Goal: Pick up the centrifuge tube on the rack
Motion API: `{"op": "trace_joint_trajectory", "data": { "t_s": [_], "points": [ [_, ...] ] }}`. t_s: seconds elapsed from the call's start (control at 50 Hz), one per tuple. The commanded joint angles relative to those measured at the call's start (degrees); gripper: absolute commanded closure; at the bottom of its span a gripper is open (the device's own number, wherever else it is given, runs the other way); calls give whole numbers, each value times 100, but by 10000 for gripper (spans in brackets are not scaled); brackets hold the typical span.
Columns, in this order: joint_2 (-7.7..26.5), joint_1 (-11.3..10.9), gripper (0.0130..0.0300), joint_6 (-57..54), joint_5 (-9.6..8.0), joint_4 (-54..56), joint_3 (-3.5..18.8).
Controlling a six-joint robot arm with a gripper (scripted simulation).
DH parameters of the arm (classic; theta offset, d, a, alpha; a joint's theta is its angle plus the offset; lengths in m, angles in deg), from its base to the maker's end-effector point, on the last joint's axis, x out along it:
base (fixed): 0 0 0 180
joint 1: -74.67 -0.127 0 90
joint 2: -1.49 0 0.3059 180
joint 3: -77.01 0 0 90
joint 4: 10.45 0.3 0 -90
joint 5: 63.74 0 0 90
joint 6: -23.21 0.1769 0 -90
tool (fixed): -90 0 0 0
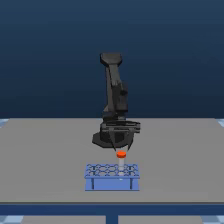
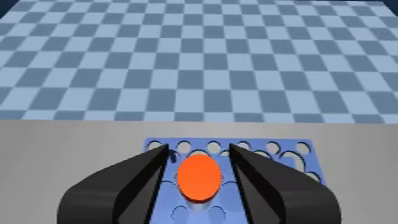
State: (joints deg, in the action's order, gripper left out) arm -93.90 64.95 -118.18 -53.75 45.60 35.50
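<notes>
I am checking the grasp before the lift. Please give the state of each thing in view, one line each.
hand: open, fingers on both sides of the cap, no contact visible.
tube: upright in the rack, orange-red cap between the fingers, not lifted.
rack: standing flat on the table, other visible holes empty.

Exterior frontal, distant; wrist close above rack (image 2: 266, 165)

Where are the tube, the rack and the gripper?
tube (image 2: 199, 176), wrist view, on its orange cap.
rack (image 1: 112, 184), exterior view, on its front wall.
gripper (image 2: 199, 150), wrist view, midway between the fingertips.
</notes>
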Motion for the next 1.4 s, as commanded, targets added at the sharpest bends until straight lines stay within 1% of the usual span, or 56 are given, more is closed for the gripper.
{"op": "trace_joint_trajectory", "data": {
  "t_s": [0.02,0.2,0.26,0.3,0.36,0.4,0.46,0.5,0.56,0.6,0.66,0.7,0.76,0.96,1.22,1.24,1.4],
  "points": [
    [40,-1,130,375,57,-303,-25],
    [109,0,130,866,133,-786,-75],
    [172,-1,130,1231,204,-1143,-115],
    [172,-1,130,1231,204,-1143,-115],
    [236,-1,130,1558,279,-1462,-153],
    [236,-1,130,1558,279,-1462,-153],
    [300,-1,130,1841,356,-1738,-190],
    [300,-1,130,1841,356,-1738,-190],
    [361,-1,130,2079,430,-1969,-223],
    [361,-1,130,2079,430,-1969,-223],
    [417,-1,130,2272,499,-2156,-251],
    [417,-1,130,2272,499,-2156,-251],
    [464,-1,130,2421,558,-2300,-274],
    [522,-1,130,2586,629,-2458,-301],
    [528,-1,130,2603,637,-2474,-304],
    [528,-1,300,2603,637,-2474,-304],
    [528,-1,300,2603,637,-2474,-304]
  ]
}}
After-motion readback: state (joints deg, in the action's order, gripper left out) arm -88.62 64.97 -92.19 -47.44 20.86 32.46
